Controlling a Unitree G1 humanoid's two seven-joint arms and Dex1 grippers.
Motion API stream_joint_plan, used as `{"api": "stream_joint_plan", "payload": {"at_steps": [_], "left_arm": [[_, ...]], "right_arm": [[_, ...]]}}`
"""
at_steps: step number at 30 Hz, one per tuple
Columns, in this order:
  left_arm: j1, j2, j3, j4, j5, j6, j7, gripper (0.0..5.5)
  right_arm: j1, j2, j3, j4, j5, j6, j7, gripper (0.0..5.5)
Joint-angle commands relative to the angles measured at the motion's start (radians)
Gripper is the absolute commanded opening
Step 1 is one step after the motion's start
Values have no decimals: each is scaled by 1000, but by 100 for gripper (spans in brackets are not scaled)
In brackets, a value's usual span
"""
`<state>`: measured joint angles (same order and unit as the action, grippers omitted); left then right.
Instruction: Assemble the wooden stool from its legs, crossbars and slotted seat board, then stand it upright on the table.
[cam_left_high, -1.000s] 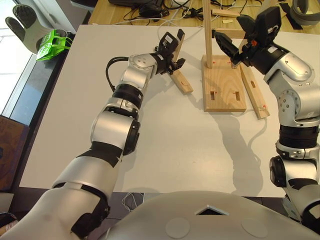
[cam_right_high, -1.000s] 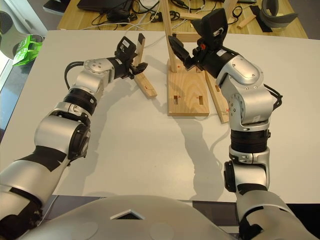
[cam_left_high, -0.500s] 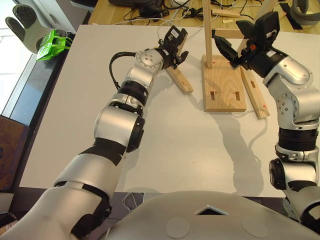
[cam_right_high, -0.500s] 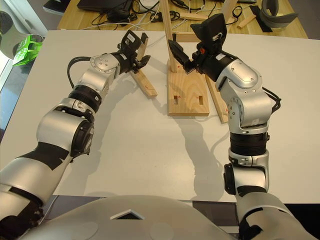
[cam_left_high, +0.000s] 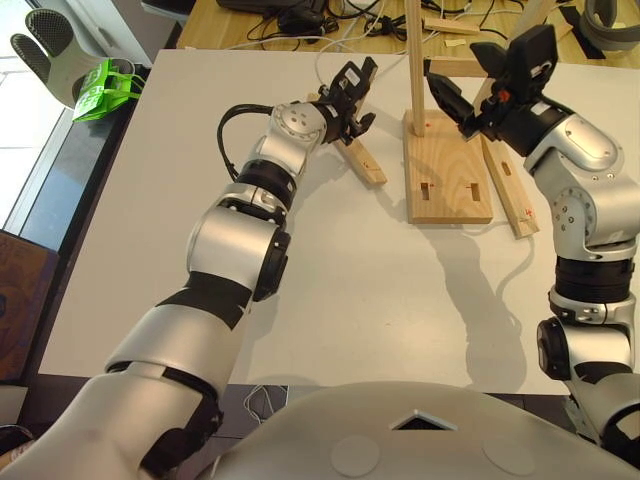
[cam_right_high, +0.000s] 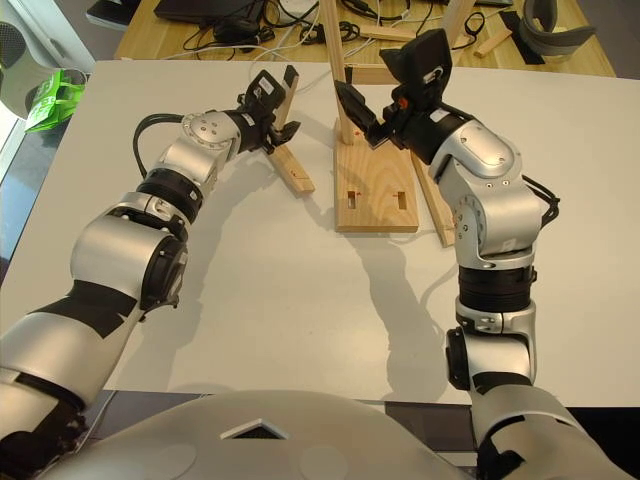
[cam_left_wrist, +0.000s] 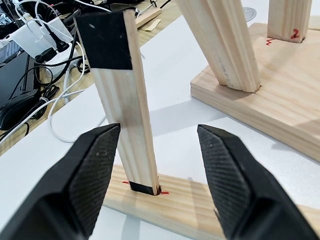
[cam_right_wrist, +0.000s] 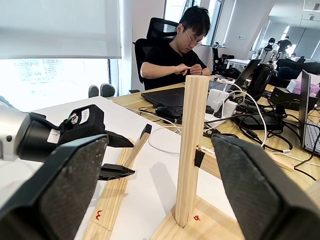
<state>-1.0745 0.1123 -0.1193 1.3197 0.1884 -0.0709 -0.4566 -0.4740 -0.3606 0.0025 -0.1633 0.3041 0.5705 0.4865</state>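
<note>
White table (cam_left_high: 300, 250): left gripper (cam_left_wrist: 156, 165) spread wide around the upright stick (cam_left_wrist: 122, 100); right gripper (cam_left_high: 455, 105) also wide, leg (cam_right_wrist: 190, 150) just ahead.

We are seeing the upright leg (cam_left_high: 416, 60) cut off at the top edge; the right arm (cam_left_high: 570, 140) is covering the far end of the plank (cam_left_high: 512, 195) at the seat board's (cam_left_high: 450, 150) three o'clock.

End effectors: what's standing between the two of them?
A tall wooden leg, upright in the seat board, between the left end effector and right end effector. The left eye view shows it.
</note>
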Motion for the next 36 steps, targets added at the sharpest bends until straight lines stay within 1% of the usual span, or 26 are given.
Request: {"api": "stream_joint_plan", "payload": {"at_steps": [1, 4, 5, 6, 7, 8, 12, 15, 19, 23, 25, 28, 32, 35, 36], "left_arm": [[-22, -10, -6, 17, 23, 7, 6, 285], [-22, -17, -2, 21, 31, 10, 13, 228], [-21, -17, -1, 22, 33, 11, 15, 219], [-21, -17, -1, 23, 33, 11, 16, 196], [-21, -16, 3, 24, 31, 16, 20, 190], [-21, -15, 5, 25, 31, 18, 23, 163], [-26, -15, 15, 26, 22, 24, 20, 108], [-28, -16, 19, 24, 24, 20, 20, 56], [-31, -15, 21, 22, 29, 14, 29, 56], [-35, -13, 30, 24, 22, 38, 29, 116], [-38, -12, 30, 24, 24, 48, 30, 137], [-41, -7, 29, 18, 22, 51, 0, 180], [-22, 15, 29, -2, 7, 49, -137, 235], [-2, 41, 51, -23, -29, 65, -255, 265], [5, 52, 57, -32, -41, 75, -300, 284]], "right_arm": [[10, 5, 10, -21, -5, 3, -7, 383], [16, 4, 16, -27, -6, 3, -7, 383], [17, 4, 17, -28, -6, 3, -8, 383], [18, 4, 17, -29, -6, 3, -8, 383], [19, 4, 18, -30, -7, 3, -9, 383], [20, 3, 18, -30, -8, 2, -9, 383], [21, 2, 21, -28, -12, -4, -8, 383], [21, 2, 21, -26, -16, -8, -6, 383], [22, 0, 20, -23, -21, -12, -2, 383], [20, 0, 19, -19, -23, -17, 1, 383], [20, 0, 19, -18, -24, -18, 0, 383], [20, 1, 21, -19, -24, -17, -1, 383], [21, 0, 20, -17, -24, -21, 0, 383], [21, 4, 20, -15, -22, -25, 0, 383], [21, 5, 20, -14, -22, -26, 0, 383]]}}
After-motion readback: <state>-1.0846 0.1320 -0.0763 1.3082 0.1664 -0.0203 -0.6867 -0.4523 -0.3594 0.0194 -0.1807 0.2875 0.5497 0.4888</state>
